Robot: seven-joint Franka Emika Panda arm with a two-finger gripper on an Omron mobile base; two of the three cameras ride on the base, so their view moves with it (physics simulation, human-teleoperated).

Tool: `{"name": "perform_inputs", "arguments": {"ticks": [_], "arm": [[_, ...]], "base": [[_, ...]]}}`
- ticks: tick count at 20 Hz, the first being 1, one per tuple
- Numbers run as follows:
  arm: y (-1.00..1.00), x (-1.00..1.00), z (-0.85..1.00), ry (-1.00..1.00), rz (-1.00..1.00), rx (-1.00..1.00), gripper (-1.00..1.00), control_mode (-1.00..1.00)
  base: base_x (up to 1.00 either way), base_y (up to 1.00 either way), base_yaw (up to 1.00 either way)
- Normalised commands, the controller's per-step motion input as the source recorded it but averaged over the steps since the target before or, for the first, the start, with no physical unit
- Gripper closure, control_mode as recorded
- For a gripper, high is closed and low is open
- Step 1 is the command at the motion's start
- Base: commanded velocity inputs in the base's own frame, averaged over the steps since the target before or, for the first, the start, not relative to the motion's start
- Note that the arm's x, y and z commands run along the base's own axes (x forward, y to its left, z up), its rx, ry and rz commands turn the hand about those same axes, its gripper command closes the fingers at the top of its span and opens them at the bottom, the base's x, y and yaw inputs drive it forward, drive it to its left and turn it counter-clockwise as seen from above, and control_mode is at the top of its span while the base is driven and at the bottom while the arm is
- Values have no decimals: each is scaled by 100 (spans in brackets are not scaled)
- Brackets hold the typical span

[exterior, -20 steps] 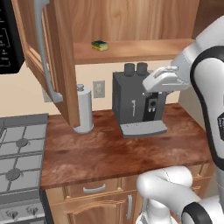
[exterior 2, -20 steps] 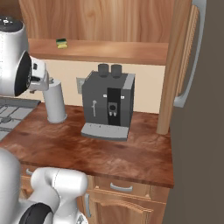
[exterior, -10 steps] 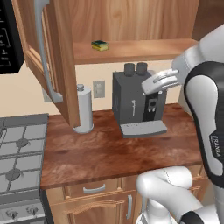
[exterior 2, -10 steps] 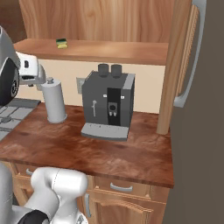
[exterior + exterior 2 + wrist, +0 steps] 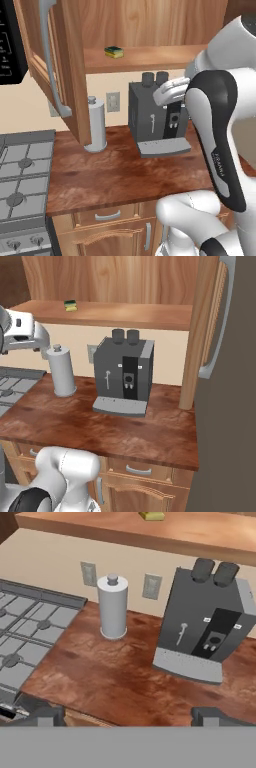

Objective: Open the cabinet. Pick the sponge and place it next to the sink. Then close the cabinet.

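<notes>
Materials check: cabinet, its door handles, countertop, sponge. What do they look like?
Cabinet: medium-brown wood, visible grain, satin. Door handles: smooth grey bars, likely metal, could be plastic. Countertop: mottled red-brown with a slight sheen, maybe polished stone or laminate. Sponge: yellow block with a dark green top, probably foam with a scrub layer; too small for texture.

arm raised, elbow bent | hand (image 5: 128, 714) empty (fingers wide apart)

Your arm (image 5: 215, 135) is glossy white in rounded, bulbous links, with dark bands at the joints. A long dark strip with small lettering runs down the link nearest the coffee machine (image 5: 157, 117). Two small dark fingertips (image 5: 47, 714) end the hand.
</notes>
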Motion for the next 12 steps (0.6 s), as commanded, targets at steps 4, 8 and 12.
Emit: {"name": "perform_inputs", "arguments": {"ticks": [4,8,12], "arm": [[0,8,24,0,-5,0,-100,-100],[0,20,20,0,-3,0,-100,-100],[0,42,14,-6,-3,1,-100,-100]], "base": [[0,0,0],[0,0,0],[0,0,0]]}}
